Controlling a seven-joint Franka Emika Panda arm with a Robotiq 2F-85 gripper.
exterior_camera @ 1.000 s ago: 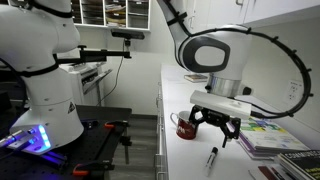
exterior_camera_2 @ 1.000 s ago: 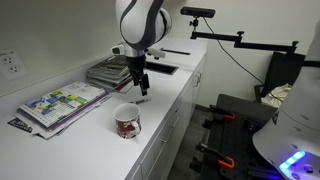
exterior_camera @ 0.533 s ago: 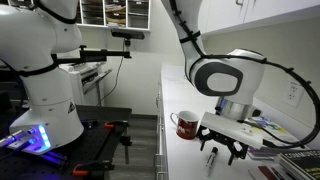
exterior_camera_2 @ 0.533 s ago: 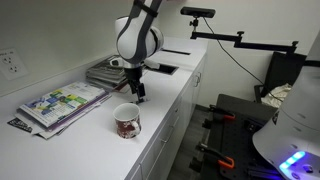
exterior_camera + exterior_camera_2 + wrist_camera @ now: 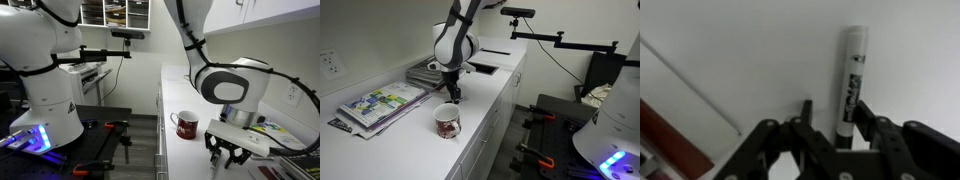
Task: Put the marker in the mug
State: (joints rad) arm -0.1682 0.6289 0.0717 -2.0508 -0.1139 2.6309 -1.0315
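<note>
The marker is seen lying on a pale surface, its white body printed with black marks. Its near end is framed by the gripper, whose dark fingers are spread to either side of it. A reddish-brown area is shown at the lower corner.

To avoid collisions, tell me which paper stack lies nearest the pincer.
The darker stack, right beside the pincer; the colourful magazines lie farther off, nearer the camera.
</note>
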